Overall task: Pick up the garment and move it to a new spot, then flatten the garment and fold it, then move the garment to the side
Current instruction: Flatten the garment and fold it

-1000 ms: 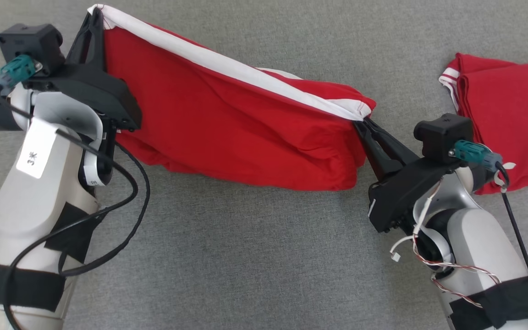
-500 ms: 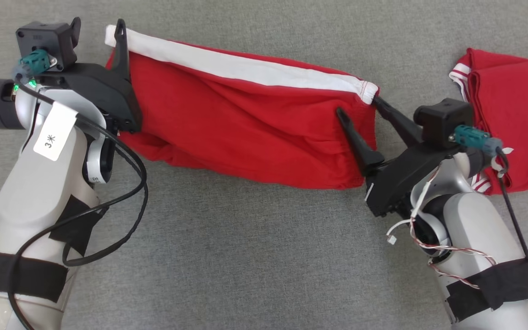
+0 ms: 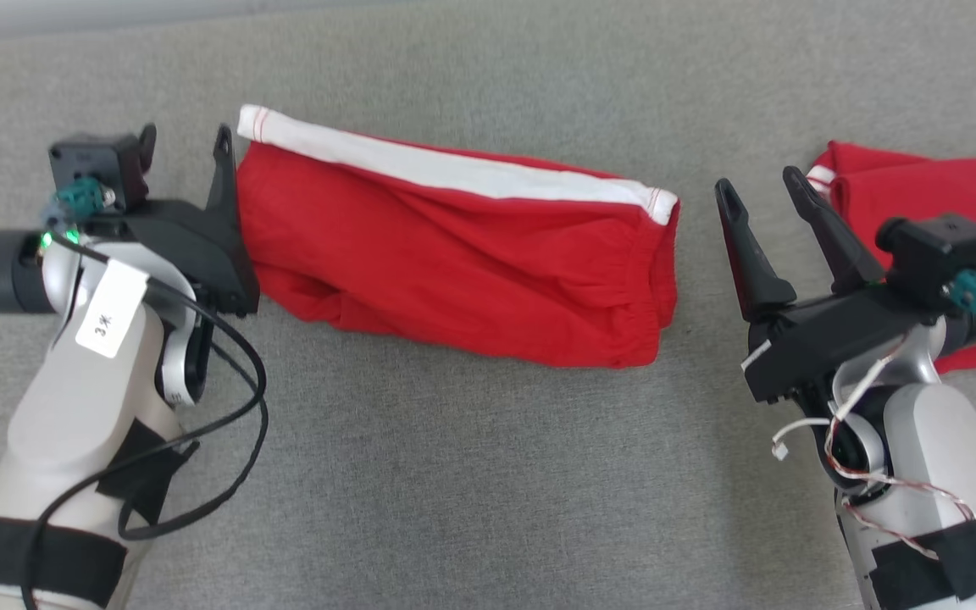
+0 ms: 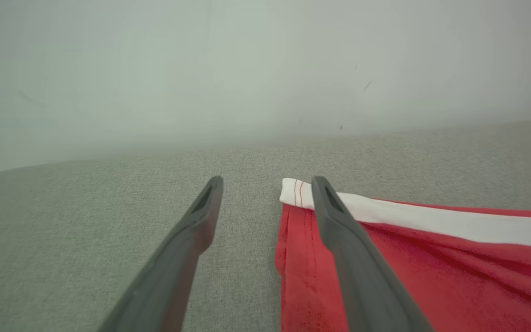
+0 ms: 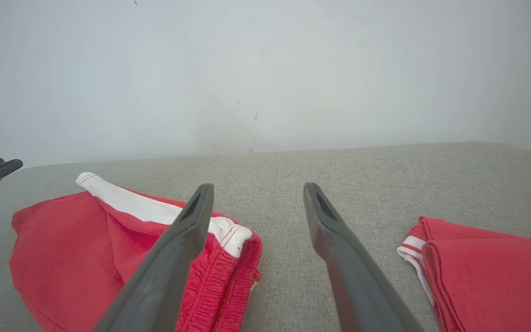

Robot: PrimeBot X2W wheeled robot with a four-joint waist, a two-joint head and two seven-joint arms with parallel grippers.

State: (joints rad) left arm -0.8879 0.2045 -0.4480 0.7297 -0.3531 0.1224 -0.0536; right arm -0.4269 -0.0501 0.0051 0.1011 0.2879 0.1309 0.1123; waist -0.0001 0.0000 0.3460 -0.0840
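The red garment with a white band along its far edge lies folded on the grey surface, stretching from left to right. Just off its left end, my left gripper stands open; in the left wrist view one finger crosses over the garment's white corner while the other is over bare cloth surface. My right gripper is open and apart from the garment's right end, holding nothing. In the right wrist view the garment lies left of the open gripper.
A second folded red garment with white trim lies at the far right, close behind my right wrist, and it is also in the right wrist view. The grey surface ends at a pale wall beyond.
Both grippers have opened and let go of the garment's white-banded edge. The garment has dropped flat onto the surface. My right gripper has drawn back to the right. The head view has shifted.
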